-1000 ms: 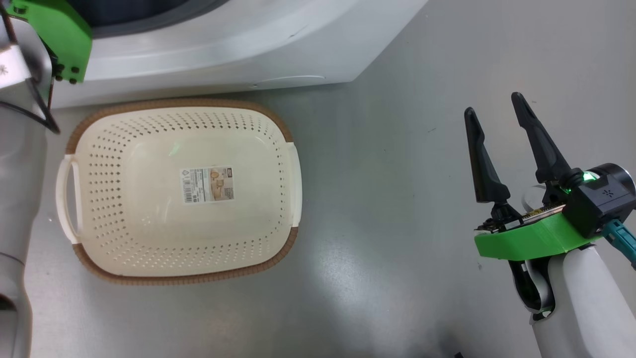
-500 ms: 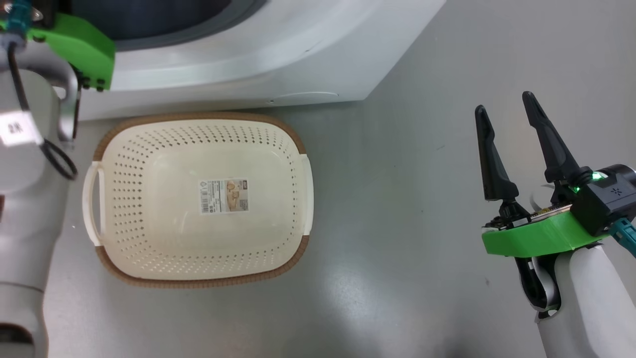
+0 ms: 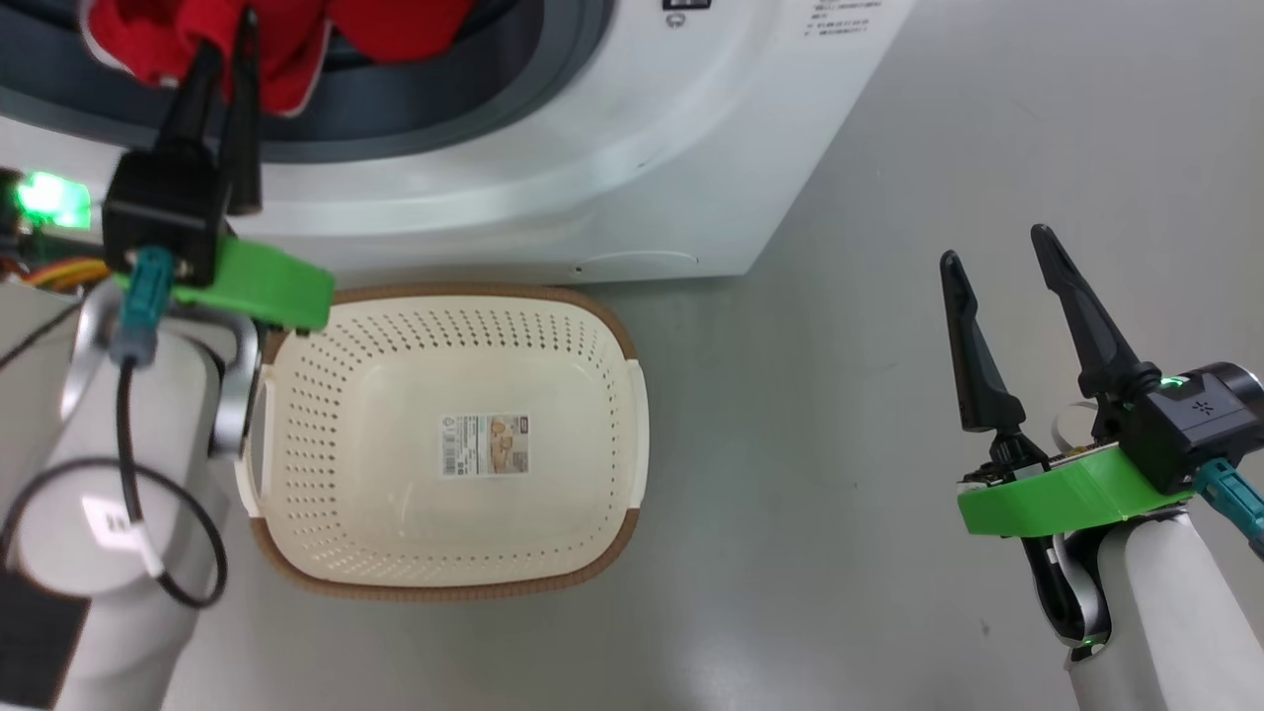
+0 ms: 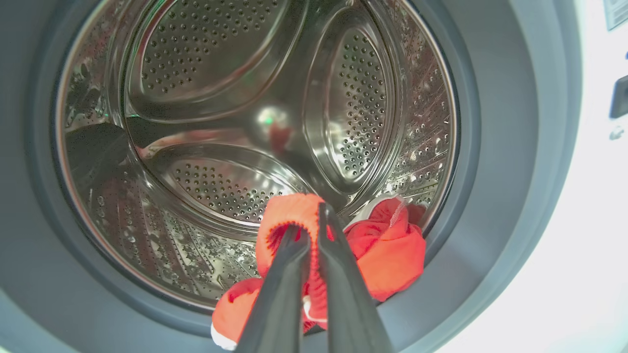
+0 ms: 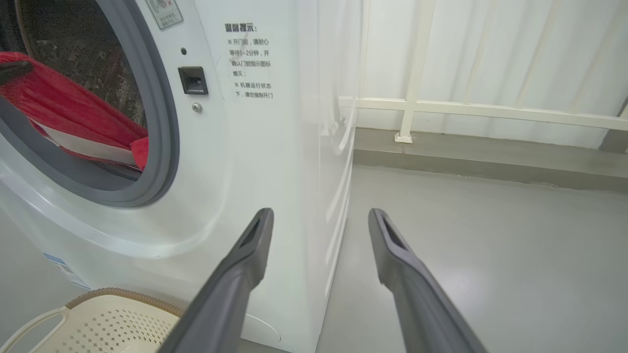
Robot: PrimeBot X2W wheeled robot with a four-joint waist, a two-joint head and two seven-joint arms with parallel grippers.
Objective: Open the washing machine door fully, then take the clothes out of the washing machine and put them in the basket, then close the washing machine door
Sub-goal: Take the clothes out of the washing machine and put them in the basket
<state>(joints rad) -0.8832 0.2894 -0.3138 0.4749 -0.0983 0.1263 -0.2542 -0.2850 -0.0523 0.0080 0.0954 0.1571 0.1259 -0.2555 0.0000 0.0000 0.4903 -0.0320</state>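
Note:
The white washing machine point(image 3: 612, 168) stands with its round opening uncovered; the washing machine door is out of view. Red clothes point(image 3: 385, 25) with white trim hang over the grey rubber ring. My left gripper point(image 3: 227, 35) is shut on a fold of the clothes point(image 4: 392, 255) at the drum's lower lip, and in the left wrist view the left gripper point(image 4: 308, 220) pinches red fabric. The cream basket point(image 3: 326, 444) sits on the floor right before the machine, nothing in it but a paper label. My right gripper point(image 3: 994, 247) hangs open over bare floor, well right of the basket.
The steel drum point(image 4: 221, 98) behind the clothes holds nothing else. Grey floor point(image 3: 839, 444) stretches to the right of the machine. A white railing point(image 5: 466, 110) and a pale wall stand behind it. The basket's corner point(image 5: 113, 318) lies to the left of the right gripper point(image 5: 319, 215).
The head camera has tilted up, bringing the opening and the clothes into view. My left arm has drawn back from the drum towards the basket with red fabric. The right gripper has risen a little.

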